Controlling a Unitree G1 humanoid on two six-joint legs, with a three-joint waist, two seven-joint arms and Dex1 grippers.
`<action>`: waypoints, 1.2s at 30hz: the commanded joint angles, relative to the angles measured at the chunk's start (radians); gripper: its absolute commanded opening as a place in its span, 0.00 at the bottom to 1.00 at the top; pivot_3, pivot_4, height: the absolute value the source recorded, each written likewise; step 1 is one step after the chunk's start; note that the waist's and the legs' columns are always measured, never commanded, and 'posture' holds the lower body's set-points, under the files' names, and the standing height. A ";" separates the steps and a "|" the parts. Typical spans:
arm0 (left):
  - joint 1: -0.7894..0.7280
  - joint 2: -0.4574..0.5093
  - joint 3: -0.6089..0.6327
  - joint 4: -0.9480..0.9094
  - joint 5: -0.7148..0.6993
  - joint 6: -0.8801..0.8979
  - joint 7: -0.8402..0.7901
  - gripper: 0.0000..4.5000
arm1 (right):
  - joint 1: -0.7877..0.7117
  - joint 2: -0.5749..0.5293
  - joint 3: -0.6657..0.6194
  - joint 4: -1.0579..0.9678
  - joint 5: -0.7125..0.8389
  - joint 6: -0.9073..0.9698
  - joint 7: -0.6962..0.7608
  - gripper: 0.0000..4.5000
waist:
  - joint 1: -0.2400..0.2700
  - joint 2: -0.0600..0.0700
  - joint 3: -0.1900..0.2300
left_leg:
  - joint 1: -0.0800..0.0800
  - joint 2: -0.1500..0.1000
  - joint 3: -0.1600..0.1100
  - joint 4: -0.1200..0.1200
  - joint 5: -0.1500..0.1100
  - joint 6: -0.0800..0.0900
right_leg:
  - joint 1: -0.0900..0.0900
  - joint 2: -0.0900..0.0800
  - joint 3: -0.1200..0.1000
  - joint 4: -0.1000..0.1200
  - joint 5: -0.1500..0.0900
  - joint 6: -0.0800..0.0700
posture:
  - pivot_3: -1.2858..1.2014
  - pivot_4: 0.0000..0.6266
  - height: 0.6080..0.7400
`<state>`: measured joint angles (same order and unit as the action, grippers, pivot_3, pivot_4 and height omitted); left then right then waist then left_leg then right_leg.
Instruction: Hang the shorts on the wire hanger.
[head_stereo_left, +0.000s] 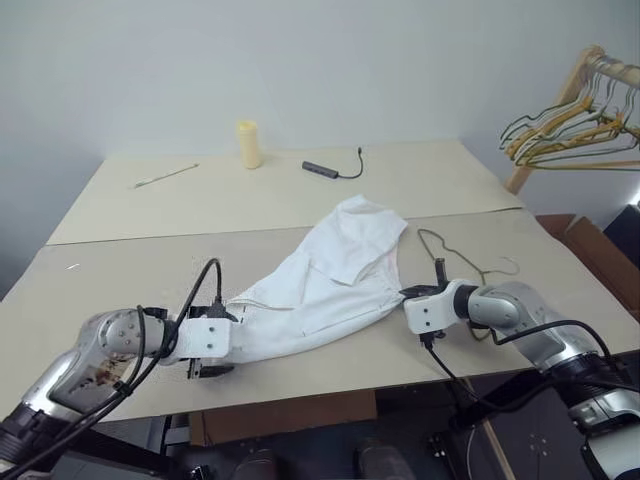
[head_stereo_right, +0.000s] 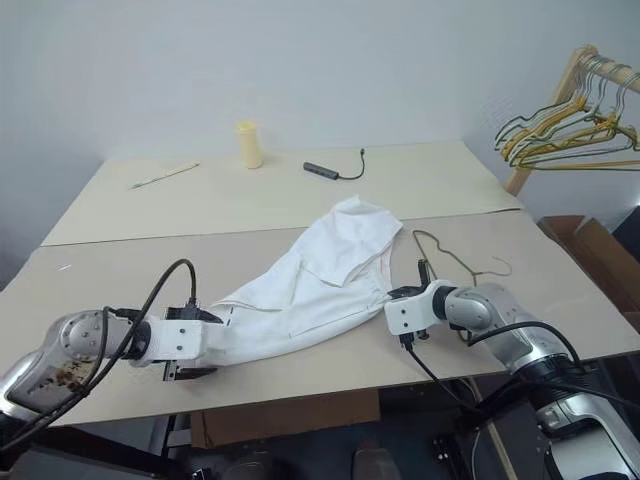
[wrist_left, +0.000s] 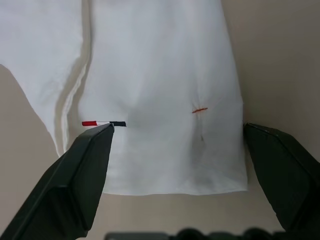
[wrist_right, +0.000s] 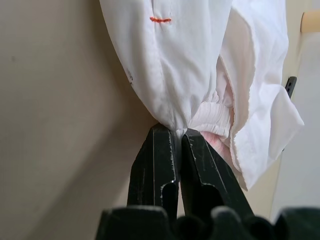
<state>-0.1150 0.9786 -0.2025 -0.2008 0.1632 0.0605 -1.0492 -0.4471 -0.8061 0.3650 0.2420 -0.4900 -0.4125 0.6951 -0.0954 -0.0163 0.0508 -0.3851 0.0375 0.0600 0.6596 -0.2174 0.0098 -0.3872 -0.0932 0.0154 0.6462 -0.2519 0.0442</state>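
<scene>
Two jaws: left gripper (wrist_left: 175, 165) wide apart astride the shorts' (head_stereo_left: 320, 280) hem, right gripper (wrist_right: 179, 150) clamped on their waistband.

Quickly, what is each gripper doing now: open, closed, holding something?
Left gripper: jaws open, astride the hem of the shorts, gripping nothing.
Right gripper: jaws closed on the shorts at the gathered waistband.
</scene>
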 joint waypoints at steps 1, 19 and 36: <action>-0.024 -0.020 -0.028 0.052 0.066 0.020 0.038 0.86 | -0.009 0.000 -0.036 -0.041 0.021 0.002 -0.003 0.00 | 0.001 0.001 -0.002 | 0.001 0.000 0.000 0.000 0.000 0.000 | 0.001 0.000 0.000 0.000 -0.001 0.002 | 0.48 0.00 1.00; -0.119 0.052 0.087 0.202 -0.171 -0.226 -0.179 0.01 | 0.026 -0.075 -0.059 -0.137 0.237 -0.084 0.154 0.00 | -0.003 -0.001 -0.003 | -0.005 0.000 0.000 0.000 0.000 0.000 | -0.005 0.000 0.000 0.000 0.002 -0.002 | 0.47 0.00 1.00; -1.143 -0.331 0.094 1.103 0.034 -0.144 0.564 0.01 | -0.975 0.278 -0.048 0.841 0.200 0.066 -0.212 0.00 | -0.016 -0.005 -0.001 | -0.005 -0.001 -0.001 0.003 0.006 0.004 | -0.003 0.001 0.000 0.000 0.012 -0.001 | 0.49 0.00 1.00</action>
<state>-1.1287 0.6592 -0.1219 0.7579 0.1263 -0.0883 -0.7209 -1.3149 -0.5579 0.3198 0.9599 -0.2225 -0.3828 0.7023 -0.1116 -0.0214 0.0497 -0.3922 0.0360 0.0586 0.6622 -0.2119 0.0137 -0.3933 -0.0926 0.0154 0.6462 -0.2402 0.0434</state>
